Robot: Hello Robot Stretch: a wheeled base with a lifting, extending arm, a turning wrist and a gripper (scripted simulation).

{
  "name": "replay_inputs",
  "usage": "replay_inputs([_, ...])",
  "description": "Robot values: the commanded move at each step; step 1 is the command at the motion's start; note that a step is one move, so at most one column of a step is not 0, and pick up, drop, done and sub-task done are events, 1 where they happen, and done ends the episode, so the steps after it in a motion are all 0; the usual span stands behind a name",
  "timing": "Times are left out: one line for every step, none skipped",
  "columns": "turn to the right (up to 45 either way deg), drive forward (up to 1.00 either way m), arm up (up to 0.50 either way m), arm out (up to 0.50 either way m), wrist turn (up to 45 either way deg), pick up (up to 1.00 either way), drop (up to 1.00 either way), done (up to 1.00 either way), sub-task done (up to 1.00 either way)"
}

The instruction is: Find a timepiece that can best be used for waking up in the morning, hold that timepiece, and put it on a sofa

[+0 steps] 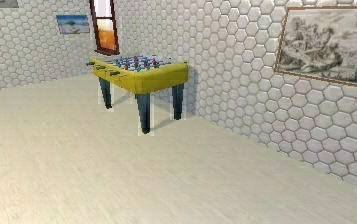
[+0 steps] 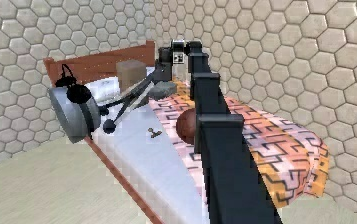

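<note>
Can pick out an alarm clock. It is the grey round thing with black bells on top, at the left. Farther off, near the wooden headboard, a beige boxy thing just left of the tool. Cannot tell the tool's fingers apart or together, nor holding anything or not, with bed clutter right behind them.

Risks, judged from here:

- **Grabbing the wrong thing.** Bed clutter close to the grey round clock, easily mistaken or snagged.
- **Nudging the brown ball.** Tucked beside the arm against the orange patterned blanket, likely to roll and knock a small blob off the mattress.
- **Pressing into soft bedding.** Apt to tip or bury a small thing rather than seat it.
- **Pulling back too low.** Could drag clutter or sheet along.

Ahead, a yellow foosball table by the far hexagon-tiled wall, with a window behind. Also a small framed picture to the left and a large framed picture to the right. Turning away toward a sofa with the arm out: danger of clipping either.
</note>
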Motion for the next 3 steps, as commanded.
replay_inputs([0.0, 0.00, 0.00, 0.00, -9.0, 0.00, 0.00, 0.00, 0.00])
replay_inputs([0.0, 0.00, 0.00, -0.48, 0.0, 0.00, 0.00, 0.00, 0.00])
replay_inputs([-45.0, 0.00, 0.00, 0.00, 0.0, 0.00, 0.00, 0.00, 0.00])
